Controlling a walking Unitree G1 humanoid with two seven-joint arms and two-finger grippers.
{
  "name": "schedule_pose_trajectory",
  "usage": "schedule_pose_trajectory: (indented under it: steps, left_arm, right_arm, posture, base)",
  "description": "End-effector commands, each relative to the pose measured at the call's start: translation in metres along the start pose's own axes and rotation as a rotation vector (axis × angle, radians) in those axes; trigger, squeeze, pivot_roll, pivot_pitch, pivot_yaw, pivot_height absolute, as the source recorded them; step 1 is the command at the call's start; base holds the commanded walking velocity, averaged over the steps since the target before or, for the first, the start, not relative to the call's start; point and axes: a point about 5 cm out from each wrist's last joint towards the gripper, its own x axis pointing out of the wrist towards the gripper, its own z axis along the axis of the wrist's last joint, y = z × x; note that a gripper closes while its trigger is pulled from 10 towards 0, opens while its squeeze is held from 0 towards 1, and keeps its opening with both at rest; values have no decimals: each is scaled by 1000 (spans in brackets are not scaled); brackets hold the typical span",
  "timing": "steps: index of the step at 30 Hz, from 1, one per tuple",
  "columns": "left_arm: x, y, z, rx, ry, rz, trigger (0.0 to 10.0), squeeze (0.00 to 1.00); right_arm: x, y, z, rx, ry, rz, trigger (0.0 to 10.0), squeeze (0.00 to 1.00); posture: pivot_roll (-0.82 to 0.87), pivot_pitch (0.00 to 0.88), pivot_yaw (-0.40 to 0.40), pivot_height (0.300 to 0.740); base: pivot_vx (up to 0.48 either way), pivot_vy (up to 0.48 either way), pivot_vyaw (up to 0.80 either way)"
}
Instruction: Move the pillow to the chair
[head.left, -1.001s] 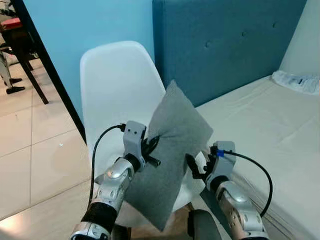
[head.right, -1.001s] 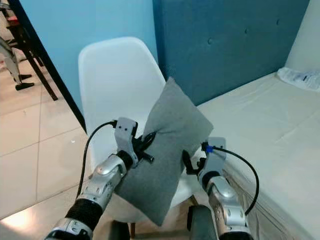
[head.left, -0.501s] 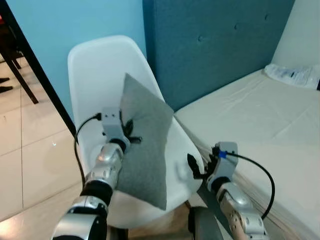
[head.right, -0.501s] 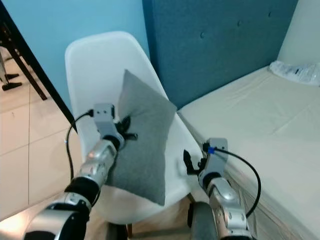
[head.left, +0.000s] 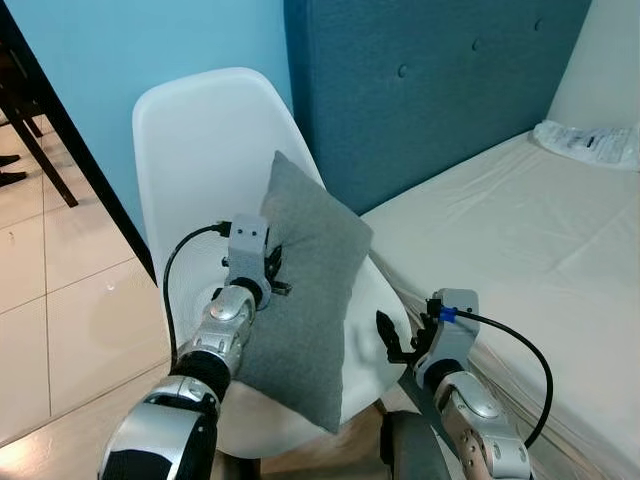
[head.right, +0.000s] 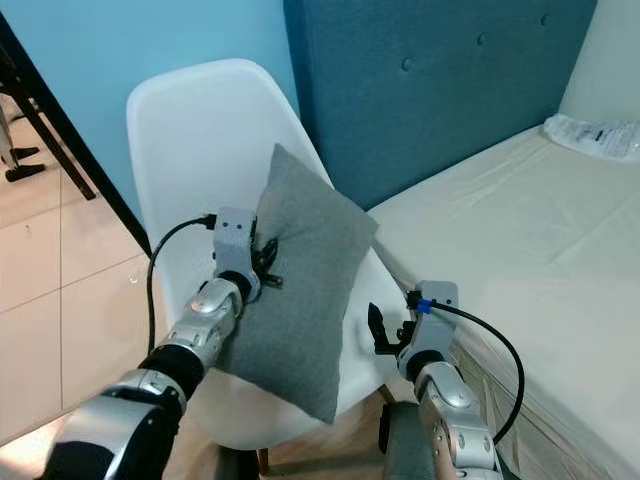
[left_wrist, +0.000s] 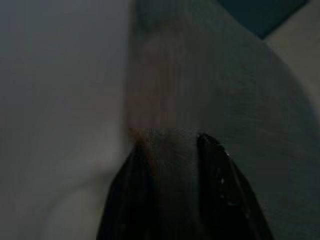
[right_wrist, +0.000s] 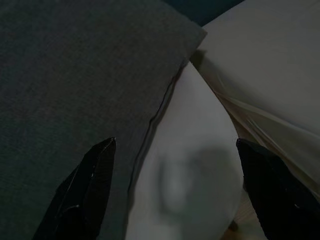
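Pillow (head.left: 305, 290): grey, soft, probably light; stands tilted on the white chair (head.left: 200, 150) seat.
Left pincer (head.left: 272, 281): pinches the pillow's left edge, fabric bunched between its fingers.
Right pincer (head.left: 392, 338): spread wide, empty, beside the seat.
Hold: edges pinch best.

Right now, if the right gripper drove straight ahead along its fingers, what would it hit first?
Probably the white chair seat near its right rim: the open right gripper points at it, between the grey pillow and the bed. Depth is unclear.
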Motion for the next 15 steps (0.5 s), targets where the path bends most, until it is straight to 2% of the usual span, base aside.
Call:
schedule_pose_trajectory:
  steps: [1, 10, 14, 15]
  left_arm:
    - [3, 9, 9, 41, -37, 39, 10000, 1000]
    - [6, 22, 21, 137, -75, 180, 10000, 1000]
    - [8, 16, 29, 145, -120, 161, 10000, 1000]
    - [9, 12, 31, 137, -135, 144, 10000, 945]
  right_arm:
    - [1, 6, 2, 15, -14, 19, 10000, 0]
    - [-2, 4, 3, 10, -17, 18, 10000, 0]
    - [-2, 5, 4, 12, -23, 28, 10000, 0]
    - [-2, 6, 4, 14, -25, 34, 10000, 0]
  posture:
    - [-174, 119, 100, 582]
    - [-187, 116, 100, 582]
    - [-189, 112, 103, 582]
    - [-187, 108, 103, 582]
  base:
    - [0, 0, 0]
    - [0, 0, 0]
    - [0, 0, 0]
    - [0, 0, 0]
